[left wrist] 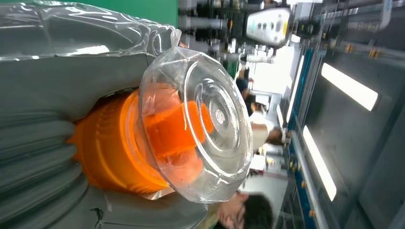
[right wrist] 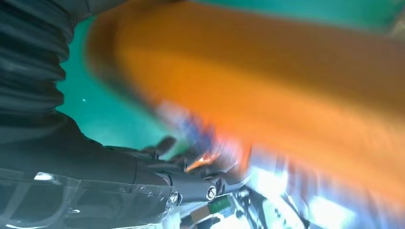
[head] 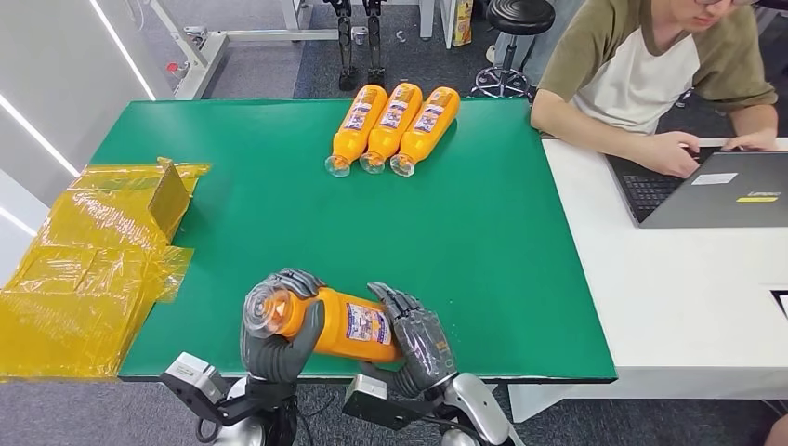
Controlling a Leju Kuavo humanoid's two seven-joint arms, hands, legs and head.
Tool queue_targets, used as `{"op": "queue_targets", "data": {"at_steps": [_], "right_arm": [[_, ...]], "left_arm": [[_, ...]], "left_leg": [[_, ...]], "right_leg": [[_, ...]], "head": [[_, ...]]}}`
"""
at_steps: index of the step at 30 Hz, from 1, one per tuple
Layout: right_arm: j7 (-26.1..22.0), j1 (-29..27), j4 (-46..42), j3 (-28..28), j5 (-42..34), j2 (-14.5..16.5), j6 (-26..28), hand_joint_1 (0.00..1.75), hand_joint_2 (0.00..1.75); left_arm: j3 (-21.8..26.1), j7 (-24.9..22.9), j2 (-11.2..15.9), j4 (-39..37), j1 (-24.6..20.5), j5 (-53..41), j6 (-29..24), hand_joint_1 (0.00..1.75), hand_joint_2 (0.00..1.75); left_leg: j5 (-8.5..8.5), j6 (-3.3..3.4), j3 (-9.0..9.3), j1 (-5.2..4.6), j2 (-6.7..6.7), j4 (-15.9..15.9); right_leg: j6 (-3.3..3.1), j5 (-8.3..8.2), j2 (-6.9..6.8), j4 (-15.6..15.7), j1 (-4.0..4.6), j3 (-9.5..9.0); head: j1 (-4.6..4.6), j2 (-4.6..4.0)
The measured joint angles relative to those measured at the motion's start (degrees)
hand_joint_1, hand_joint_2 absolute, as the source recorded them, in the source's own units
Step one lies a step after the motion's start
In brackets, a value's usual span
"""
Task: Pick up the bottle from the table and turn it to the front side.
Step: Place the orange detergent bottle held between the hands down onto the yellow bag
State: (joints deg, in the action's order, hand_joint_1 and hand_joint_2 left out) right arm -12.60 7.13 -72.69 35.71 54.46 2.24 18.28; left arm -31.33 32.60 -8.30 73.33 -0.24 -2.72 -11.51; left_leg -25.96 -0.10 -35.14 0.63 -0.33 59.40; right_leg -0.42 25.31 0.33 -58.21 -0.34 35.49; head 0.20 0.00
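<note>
At the lower centre of the frame, the orange juice bottle (head: 346, 322) was held lengthwise across both hands, its clear cap end gripped by the left hand (head: 279, 327) and its base end by the right hand (head: 418, 339).

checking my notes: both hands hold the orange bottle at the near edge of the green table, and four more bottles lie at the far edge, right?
Not quite. Three bottles lie at the far edge of the green table, not four; the head view shows it. The rest stands: the left hand and right hand hold the orange bottle at the near edge.

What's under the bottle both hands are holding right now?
Green table mat lies beneath the bottle. The left hand and right hand wrap its ends, hiding whether it touches the mat.
</note>
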Motion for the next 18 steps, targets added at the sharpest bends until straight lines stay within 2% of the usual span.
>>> {"op": "queue_targets", "data": {"at_steps": [4, 6, 8, 9, 11, 13, 16, 18], "right_arm": [[-3.1, -0.5, -1.5, 0.0, -4.6, 0.6, 5.3, 0.00, 1.75], [-5.0, -0.9, -2.8, 0.0, -8.1, 0.7, 7.8, 0.00, 1.75], [-7.1, -1.6, -4.4, -0.1, -12.1, 0.9, 10.6, 0.00, 1.75], [-8.2, -2.0, -5.3, -0.1, -13.9, 1.0, 12.0, 0.00, 1.75], [-9.8, -2.9, -7.3, 0.0, -16.7, 1.1, 13.9, 0.00, 1.75], [-11.1, -4.1, -9.9, 0.1, -18.7, 1.1, 14.8, 0.00, 1.75], [-12.2, -5.9, -13.7, 0.5, -20.6, 1.0, 14.9, 0.00, 1.75], [-12.4, -6.5, -15.3, 0.7, -20.8, 1.0, 14.9, 0.00, 1.75]], "left_arm": [[0.0, 1.6, 1.7, -0.8, -0.7, 0.0, -6.5, 1.75, 1.75], [0.0, 1.8, 3.4, -0.9, -1.2, -4.4, -13.6, 1.75, 1.75], [0.9, 1.5, 5.2, -0.6, -1.5, -15.4, -22.4, 1.75, 1.75], [2.2, 1.3, 5.7, -0.2, -1.2, -23.9, -25.6, 1.75, 1.75], [6.7, -0.1, 6.0, 1.3, -0.4, -44.0, -28.0, 1.75, 1.75], [11.4, -4.2, 6.6, 2.4, 0.2, -61.2, -28.4, 1.75, 1.75], [15.1, -12.1, 8.8, 2.8, 0.3, -72.6, -28.5, 1.75, 1.75], [16.2, -13.7, 10.0, 2.9, 0.3, -74.2, -28.6, 1.75, 1.75]], "left_leg": [[0.00, 0.00, 0.01, 0.01, 0.02, 0.0], [0.01, -0.01, 0.02, 0.01, 0.03, 0.0], [0.01, -0.02, 0.02, 0.02, 0.05, 0.0], [0.01, -0.02, 0.02, 0.02, 0.06, 0.0], [0.01, -0.02, 0.03, 0.02, 0.06, 0.0], [0.00, -0.03, 0.03, 0.01, 0.06, 0.0], [-0.01, -0.06, 0.03, 0.02, 0.07, 0.0], [-0.01, -0.06, 0.03, 0.02, 0.05, 0.0]], "right_leg": [[0.00, 0.00, 0.01, 0.0, 0.01, 0.00], [-0.01, -0.01, 0.02, 0.0, 0.01, 0.00], [-0.03, -0.01, 0.04, -0.1, 0.02, 0.01], [-0.04, 0.00, 0.04, -0.1, 0.02, 0.01], [-0.07, 0.02, 0.04, -0.1, 0.02, 0.01], [-0.09, 0.04, 0.04, -0.1, 0.01, 0.01], [-0.12, 0.07, 0.04, -0.1, 0.01, 0.02], [-0.14, 0.08, 0.02, -0.1, 0.02, 0.02]], "head": [[0.00, 0.00], [0.00, 0.00], [-0.02, 0.00], [-0.02, 0.00], [0.00, 0.00], [0.00, 0.00], [-0.01, 0.00], [-0.02, 0.00]]}}
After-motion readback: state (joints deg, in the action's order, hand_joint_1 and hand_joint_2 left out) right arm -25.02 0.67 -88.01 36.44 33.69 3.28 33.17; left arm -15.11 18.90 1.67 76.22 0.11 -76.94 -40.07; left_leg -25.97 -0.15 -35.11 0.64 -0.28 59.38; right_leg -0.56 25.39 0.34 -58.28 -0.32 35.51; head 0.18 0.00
